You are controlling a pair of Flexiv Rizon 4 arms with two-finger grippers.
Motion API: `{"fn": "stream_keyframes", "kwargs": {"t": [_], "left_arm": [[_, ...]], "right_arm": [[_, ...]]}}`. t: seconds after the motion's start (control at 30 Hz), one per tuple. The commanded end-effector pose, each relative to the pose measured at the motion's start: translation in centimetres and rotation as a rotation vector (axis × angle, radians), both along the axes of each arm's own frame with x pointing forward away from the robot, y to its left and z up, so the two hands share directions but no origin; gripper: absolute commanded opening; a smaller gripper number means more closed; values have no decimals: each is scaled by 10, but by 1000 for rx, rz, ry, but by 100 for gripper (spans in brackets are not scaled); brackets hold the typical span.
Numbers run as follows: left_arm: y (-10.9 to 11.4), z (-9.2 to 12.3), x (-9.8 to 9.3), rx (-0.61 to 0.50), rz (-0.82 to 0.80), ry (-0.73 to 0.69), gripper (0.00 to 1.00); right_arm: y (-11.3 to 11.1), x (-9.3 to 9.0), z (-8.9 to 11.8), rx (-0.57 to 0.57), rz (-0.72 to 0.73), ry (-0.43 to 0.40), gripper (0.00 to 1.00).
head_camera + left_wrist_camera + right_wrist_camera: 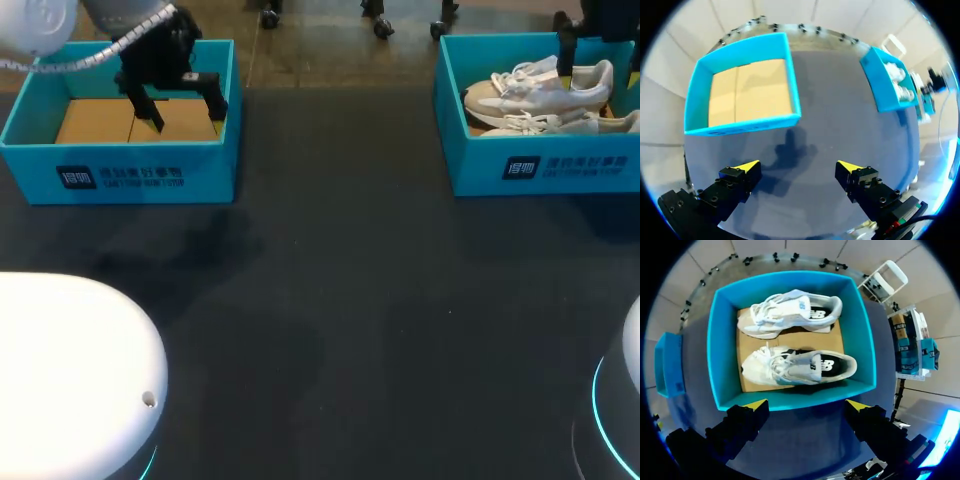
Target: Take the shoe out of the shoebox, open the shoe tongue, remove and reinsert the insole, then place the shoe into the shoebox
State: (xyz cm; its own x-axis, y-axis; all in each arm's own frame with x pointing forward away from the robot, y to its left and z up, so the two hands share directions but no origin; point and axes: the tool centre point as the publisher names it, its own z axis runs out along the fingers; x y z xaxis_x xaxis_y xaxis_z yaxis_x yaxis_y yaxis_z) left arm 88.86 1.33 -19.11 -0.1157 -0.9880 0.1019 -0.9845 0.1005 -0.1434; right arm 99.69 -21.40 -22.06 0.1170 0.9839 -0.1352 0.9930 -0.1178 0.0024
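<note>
Two arms up, both moving at the far end of the matte dark-grey worktop [350, 300]. Left gripper [799, 167] hangs fingers-down by the near wall of the teal cardboard box with the bare tan floor [140, 175], which sits in the worktop's far left corner. Its jaws are spread wide, and I can see its shadow on the worktop just short of that box.

Right gripper [807, 405] looks straight down over the second teal cardboard shoebox [720, 350] in the far right corner, jaws also wide apart, with the yellow tips just outside the box's near wall.

Inside that box, on a tan cardboard floor, are two white lace-up sneakers. The far sneaker [790, 315] and the near sneaker [797, 367] both seem to stand on their soles, toes pointing the same way, side by side. They have pale grey panels and dark linings.

A glossy white rounded housing [70, 370] bulges over the near left corner.
</note>
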Motion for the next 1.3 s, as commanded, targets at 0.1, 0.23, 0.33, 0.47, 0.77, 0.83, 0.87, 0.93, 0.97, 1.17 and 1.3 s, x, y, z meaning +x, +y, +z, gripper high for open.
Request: {"fn": "stream_keyframes", "kwargs": {"t": [0.1, 0.23, 0.33, 0.47, 0.77, 0.83, 0.87, 0.93, 0.97, 1.17, 1.3], "left_arm": [[3, 3, 10, -14, 88, 19, 100], [5, 2, 10, -15, 112, 25, 100], [7, -2, 12, -15, 117, 33, 100], [8, -7, 17, -4, 124, 9, 100], [8, -10, 40, -12, 161, 39, 100], [9, -8, 41, -19, 165, 42, 100], [10, -8, 41, -19, 164, 43, 100], [11, -7, 39, -14, 164, 39, 100], [11, -7, 37, -13, 163, 38, 100], [16, -3, 31, -14, 175, 49, 100], [19, 0, 29, 5, 160, 59, 100]], "right_arm": [[1, -23, -6, 80, 26, 7, 100], [12, -42, -9, 93, 31, 18, 100], [21, -54, -8, 93, 26, 20, 100], [33, -68, -7, 82, 33, 26, 100], [53, -94, -9, 73, 103, -39, 100], [54, -99, -7, 60, 117, -52, 100], [53, -103, -6, 51, 111, -62, 100], [52, -108, -4, 51, 116, -73, 100], [50, -111, -3, 49, 106, -78, 100], [41, -120, 4, 38, 81, -91, 100], [36, -124, 5, 36, 75, -93, 100]]}}
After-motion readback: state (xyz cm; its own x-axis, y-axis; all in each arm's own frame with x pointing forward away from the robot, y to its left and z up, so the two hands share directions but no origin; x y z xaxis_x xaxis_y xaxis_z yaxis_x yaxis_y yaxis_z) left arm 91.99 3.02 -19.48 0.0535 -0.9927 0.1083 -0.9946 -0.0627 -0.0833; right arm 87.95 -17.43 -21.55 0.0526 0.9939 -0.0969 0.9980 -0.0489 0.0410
